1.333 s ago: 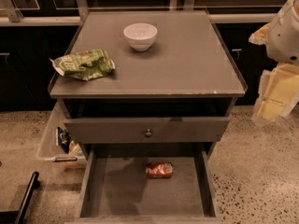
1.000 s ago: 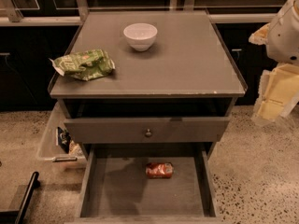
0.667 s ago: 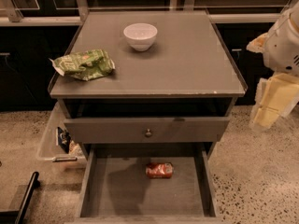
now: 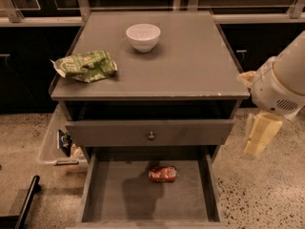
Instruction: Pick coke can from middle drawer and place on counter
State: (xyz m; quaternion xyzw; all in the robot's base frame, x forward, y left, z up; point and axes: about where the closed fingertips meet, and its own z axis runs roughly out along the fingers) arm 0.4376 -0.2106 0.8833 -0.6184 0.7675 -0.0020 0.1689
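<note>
The coke can [image 4: 162, 174] lies on its side on the floor of the open middle drawer [image 4: 119, 194], toward the back and slightly right of centre. The counter [image 4: 190, 56] spreads above it, grey with a thin pale edge. My gripper [image 4: 257, 137] hangs off the white arm at the right, outside the cabinet, beside the drawer's right wall and well above and right of the can. It holds nothing that I can see.
A white bowl [image 4: 143, 36] stands at the counter's back centre and a green snack bag [image 4: 86, 66] lies at its left edge. The drawer front with a round knob [image 4: 151, 135] juts out over the can. A clear bin [image 4: 50, 147] sits left of the cabinet.
The arm has swung a little leftward and down, so more of it is in view and closer to the cabinet. The can, bowl and bag have not moved.
</note>
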